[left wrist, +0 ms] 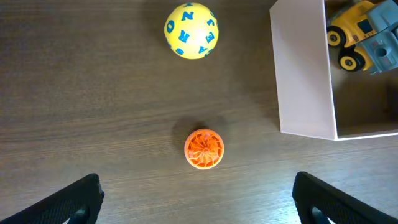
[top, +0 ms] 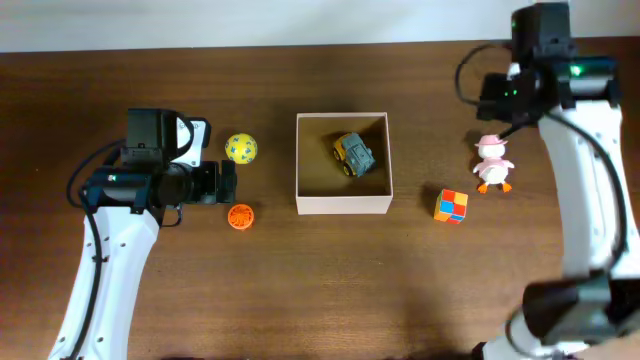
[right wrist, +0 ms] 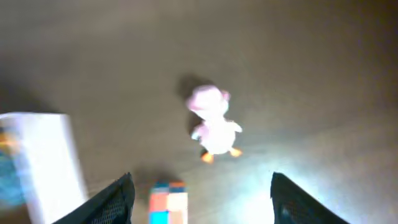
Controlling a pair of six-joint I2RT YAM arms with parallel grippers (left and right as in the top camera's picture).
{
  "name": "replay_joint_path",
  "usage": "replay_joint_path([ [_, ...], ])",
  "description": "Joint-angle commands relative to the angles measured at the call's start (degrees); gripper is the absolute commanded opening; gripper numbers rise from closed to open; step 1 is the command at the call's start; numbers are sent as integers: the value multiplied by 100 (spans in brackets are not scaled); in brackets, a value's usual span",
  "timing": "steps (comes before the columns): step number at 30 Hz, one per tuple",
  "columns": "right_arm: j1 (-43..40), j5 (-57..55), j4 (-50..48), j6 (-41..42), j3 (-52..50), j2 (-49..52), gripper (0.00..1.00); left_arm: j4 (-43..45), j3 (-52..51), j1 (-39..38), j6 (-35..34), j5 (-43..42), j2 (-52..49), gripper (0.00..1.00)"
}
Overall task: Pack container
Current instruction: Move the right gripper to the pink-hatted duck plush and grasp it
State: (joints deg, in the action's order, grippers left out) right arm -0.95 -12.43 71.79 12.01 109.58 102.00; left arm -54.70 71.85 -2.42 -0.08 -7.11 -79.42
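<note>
Container (top: pixel 343 205): square, shallow, thin white walls, tan floor, toy truck (top: pixel 354 153) inside. Left hand (left wrist: pixel 199 194), right hand (right wrist: pixel 202 194) spread, empty.

The container (top: pixel 343 206) sits in the middle of the table (top: pixel 330 300). A truck (top: pixel 353 153) lies inside it, near the middle, slightly to the right. Left of the container are two toys, one behind the other: the ball (top: pixel 240 148) farther back, the small round toy (top: pixel 240 217) nearer the front. On the right a cube (top: pixel 451 206) lies near the container's front corner, and a duck (top: pixel 492 165) stands beyond it — farther right and farther back.
</note>
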Motion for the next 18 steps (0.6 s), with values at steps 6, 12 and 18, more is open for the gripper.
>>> replay_joint_path([
  [6, -914, 942, -310, -332, -507, 1526, 66, -7, 105, 39, -37, -61, -13, 99],
  [12, -973, 938, -435, -734, -511, 2271, 66, -7, 105, 39, -37, -61, -13, 99],
  [18, -968, 916, -435, -710, -522, 2787, 57, -7, 105, 39, -37, -61, -13, 99],
])
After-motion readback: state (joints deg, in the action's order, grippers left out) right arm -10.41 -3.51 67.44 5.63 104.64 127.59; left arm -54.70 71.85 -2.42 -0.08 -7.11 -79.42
